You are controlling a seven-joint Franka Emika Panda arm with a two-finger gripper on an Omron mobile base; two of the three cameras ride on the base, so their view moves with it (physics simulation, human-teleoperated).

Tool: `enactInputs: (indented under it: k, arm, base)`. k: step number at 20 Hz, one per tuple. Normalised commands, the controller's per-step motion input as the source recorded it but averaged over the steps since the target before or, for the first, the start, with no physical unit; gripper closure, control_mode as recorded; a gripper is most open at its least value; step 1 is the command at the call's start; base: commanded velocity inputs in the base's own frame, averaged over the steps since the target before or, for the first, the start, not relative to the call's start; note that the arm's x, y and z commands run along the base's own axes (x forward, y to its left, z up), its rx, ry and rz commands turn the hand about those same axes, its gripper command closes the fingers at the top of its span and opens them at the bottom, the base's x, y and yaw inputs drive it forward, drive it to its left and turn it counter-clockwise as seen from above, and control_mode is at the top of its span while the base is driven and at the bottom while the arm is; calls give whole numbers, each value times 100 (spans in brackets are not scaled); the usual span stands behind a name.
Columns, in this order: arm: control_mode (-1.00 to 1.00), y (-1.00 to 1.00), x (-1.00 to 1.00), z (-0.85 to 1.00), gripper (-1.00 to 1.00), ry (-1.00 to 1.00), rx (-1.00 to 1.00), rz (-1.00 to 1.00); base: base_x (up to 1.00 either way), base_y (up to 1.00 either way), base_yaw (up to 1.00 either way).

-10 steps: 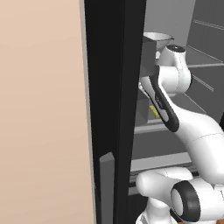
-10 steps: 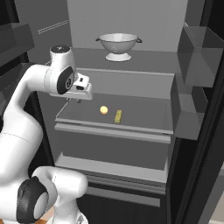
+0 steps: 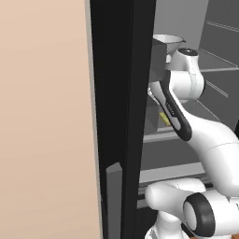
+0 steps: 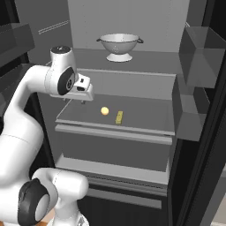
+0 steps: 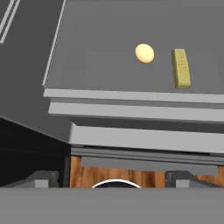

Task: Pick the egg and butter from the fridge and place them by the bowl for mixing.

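Observation:
The fridge [image 4: 132, 20] stands open in front of me. On its middle shelf [image 4: 112, 129] a pale egg [image 4: 104, 111] lies just left of the butter [image 4: 119, 117], a small yellow block. My gripper [image 4: 75, 101] hangs open and empty in front of the shelf's left part, left of the egg and apart from it. From the hand, the egg [image 5: 144, 53] and the butter [image 5: 181, 68] lie side by side beyond the shelf's front lip, and the gripper [image 5: 113, 181] holds nothing. The butter [image 3: 164, 118] peeks out beside the arm. The bowl is out of view.
A white footed colander [image 4: 120, 46] stands on the shelf above. Grey door bins [image 4: 201, 57] jut out at the right. The black door edge [image 3: 121, 93] with its grey handle [image 3: 113, 200] rises close on the arm's left. Wooden floor [image 5: 118, 175] shows below the shelves.

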Motion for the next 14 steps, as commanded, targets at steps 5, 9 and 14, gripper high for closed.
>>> enactInputs:
  k: [5, 9, 14]
  arm:
    - [-100, -50, 0, -6, -100, 0, 0, 0]
    - [-100, -90, 0, -21, -100, 0, 0, -1]
    - [-100, -81, 0, -32, -100, 2, 0, 0]
  base:
    - [0, 0, 0]
    - [0, 0, 0]
    - [0, 0, 0]
